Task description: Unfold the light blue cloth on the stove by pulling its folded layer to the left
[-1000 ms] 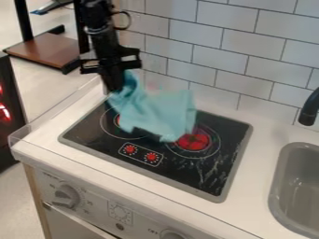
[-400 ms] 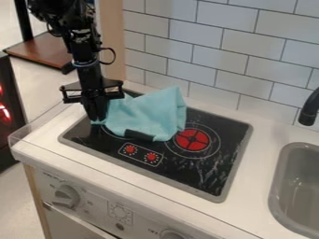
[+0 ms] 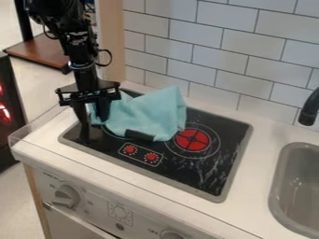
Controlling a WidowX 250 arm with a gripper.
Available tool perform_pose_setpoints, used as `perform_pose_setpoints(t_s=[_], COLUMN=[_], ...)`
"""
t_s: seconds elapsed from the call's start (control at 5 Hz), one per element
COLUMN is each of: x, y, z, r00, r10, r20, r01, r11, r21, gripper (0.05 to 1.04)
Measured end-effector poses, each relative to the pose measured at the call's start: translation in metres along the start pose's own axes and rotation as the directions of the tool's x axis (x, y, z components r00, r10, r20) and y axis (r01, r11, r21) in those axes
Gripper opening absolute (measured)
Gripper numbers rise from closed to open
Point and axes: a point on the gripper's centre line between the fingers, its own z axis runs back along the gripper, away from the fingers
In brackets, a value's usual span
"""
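Observation:
At the left side of the stovetop, the black gripper [image 3: 93,122] points down and stands open, its two fingers apart. Beside its right finger lies a light blue cloth [image 3: 149,114], crumpled and raised in folds over the back left of the black stovetop [image 3: 202,175]. The cloth's left end is partly behind that finger. A short black strip [image 3: 139,135] shows at the cloth's front edge; what it belongs to cannot be told. The cloth covers most of the left burner, while the red right burner [image 3: 192,140] is in sight.
A grey sink [image 3: 305,186] with a black faucet [image 3: 309,108] stands at the right. White wall tiles [image 3: 224,65] rise behind the counter [image 3: 249,205]. A low clear guard [image 3: 46,112] runs along the counter's left edge, and knobs [image 3: 65,196] line the front.
The cloth, hanging from the gripper at first, came down onto the stovetop. The gripper moved down and left, then its fingers opened and let the cloth go.

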Motion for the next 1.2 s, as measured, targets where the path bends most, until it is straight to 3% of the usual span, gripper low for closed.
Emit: perform_pose_setpoints(t_s=[0.2,0.6,1.2], x=[0.001,0.006,0.002], y=[-0.004,-0.002,-0.005], z=[0.010,0.052,0.092], r00=[1.000,0.997,0.993], r10=[0.012,0.028,-0.072], r20=[0.012,0.075,0.090], r01=[-0.012,-0.021,0.089], r11=[1.000,0.996,0.974], r21=[-0.021,-0.092,-0.208], gripper=[0.986,1.000,0.999])
